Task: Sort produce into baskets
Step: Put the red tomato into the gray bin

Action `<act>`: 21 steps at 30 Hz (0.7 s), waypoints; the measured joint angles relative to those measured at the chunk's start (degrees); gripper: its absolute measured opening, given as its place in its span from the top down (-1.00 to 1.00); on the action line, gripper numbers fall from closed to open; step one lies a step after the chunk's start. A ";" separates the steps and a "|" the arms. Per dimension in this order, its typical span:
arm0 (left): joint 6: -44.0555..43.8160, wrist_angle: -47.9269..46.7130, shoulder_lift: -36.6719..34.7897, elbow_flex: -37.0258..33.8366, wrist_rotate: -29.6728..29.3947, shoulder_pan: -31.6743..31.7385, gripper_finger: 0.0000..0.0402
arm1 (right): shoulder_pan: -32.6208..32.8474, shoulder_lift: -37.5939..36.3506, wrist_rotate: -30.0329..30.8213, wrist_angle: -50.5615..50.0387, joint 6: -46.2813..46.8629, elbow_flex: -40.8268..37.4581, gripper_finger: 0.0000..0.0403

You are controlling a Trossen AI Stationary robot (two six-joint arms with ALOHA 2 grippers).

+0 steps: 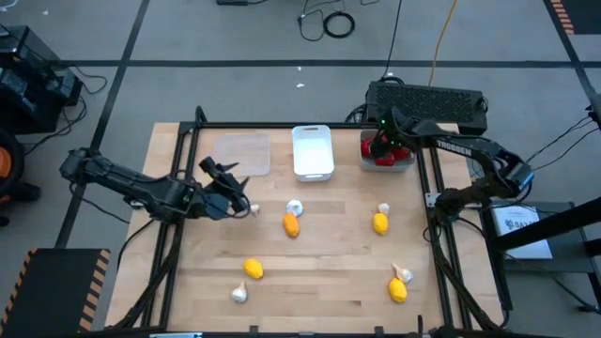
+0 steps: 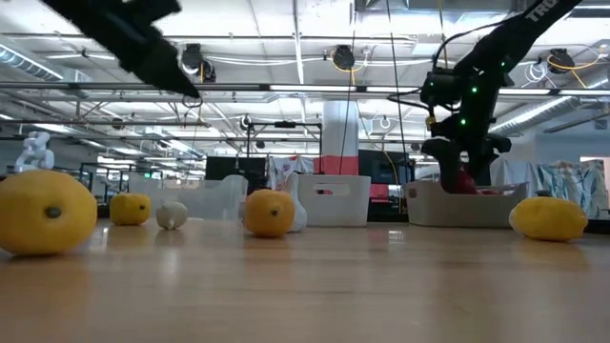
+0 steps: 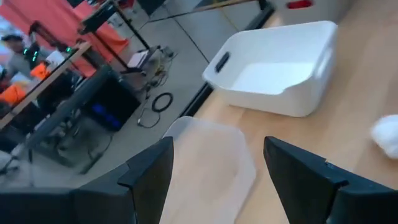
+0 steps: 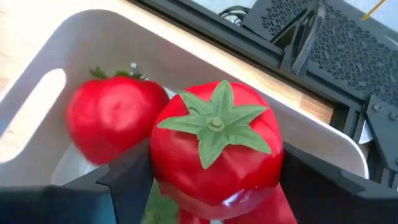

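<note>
My right gripper [image 1: 383, 150] reaches down into the pale grey-white basket [image 1: 409, 161] at the far right, shut on a red tomato [image 4: 214, 155] with a green top. A second tomato [image 4: 109, 121] lies beside it in that basket. My left gripper [image 1: 237, 188] hovers open and holding nothing at the table's left, just near of the clear basket [image 1: 242, 153]; in its wrist view the clear basket [image 3: 211, 162] shows between its fingers. The white basket [image 1: 313, 150] stands between the other two. Several lemons [image 1: 291, 225] and garlic bulbs [image 1: 295, 207] lie loose on the table. My right gripper has the tomato between its two fingers, one on each side [image 4: 155, 174] of its round body. The fingers come steeply from above into the basket. The tomato sits upright, green top up, and the red of another tomato [image 4: 261, 208] shows right under it.
A garlic bulb [image 1: 252, 209] lies close beside my left gripper. Lemons [image 1: 380, 222] [image 1: 254, 268] [image 1: 398, 291] and garlic [image 1: 239, 294] [image 1: 402, 273] are scattered over the middle and near part of the table. A black box [image 1: 427, 103] stands beyond the far edge.
</note>
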 joint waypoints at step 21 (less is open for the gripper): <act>20.68 32.69 -16.80 -16.40 40.59 22.99 -0.27 | 0.48 0.64 -0.64 -1.89 4.74 3.26 -0.77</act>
